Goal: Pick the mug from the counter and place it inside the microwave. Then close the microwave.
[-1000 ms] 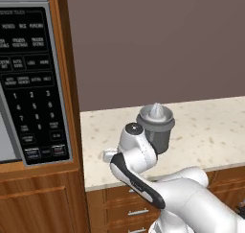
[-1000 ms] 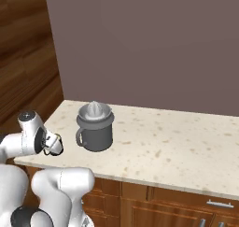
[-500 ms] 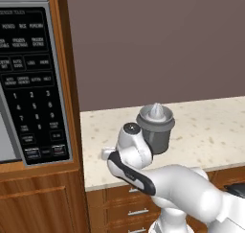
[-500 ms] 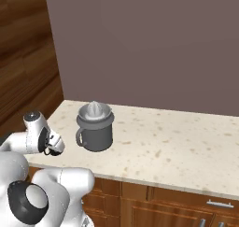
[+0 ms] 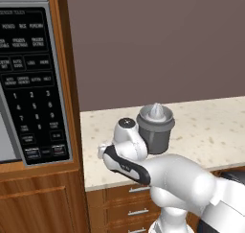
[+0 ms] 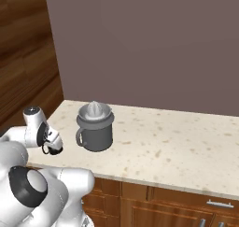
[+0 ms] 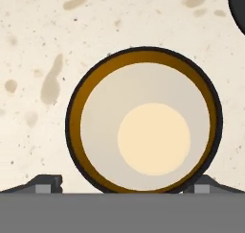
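Note:
Seen from straight above in the hand view, the mug (image 7: pixel 146 119) is a black ring with a brown rim and a cream inside, standing upright on the speckled counter (image 7: pixel 38 45). My gripper (image 7: pixel 124 186) is open, and one dark fingertip shows at each side of the mug's lower edge. In the right base view the gripper (image 6: pixel 50 145) points down at the counter's (image 6: pixel 177 142) left end, with the mug mostly hidden under the hand. The microwave's black keypad panel (image 5: pixel 31 83) stands to the left.
A grey cone-topped juicer (image 5: pixel 155 126) (image 6: pixel 95 125) stands on the counter just right of my hand. A wooden cabinet wall (image 6: pixel 28 58) rises on the left. Drawers with silver handles (image 6: pixel 214 205) run under the counter's front edge.
The hand has shifted only slightly over the mug while the arm's lower links swung round in front. The jaws have stayed open and the mug has not moved.

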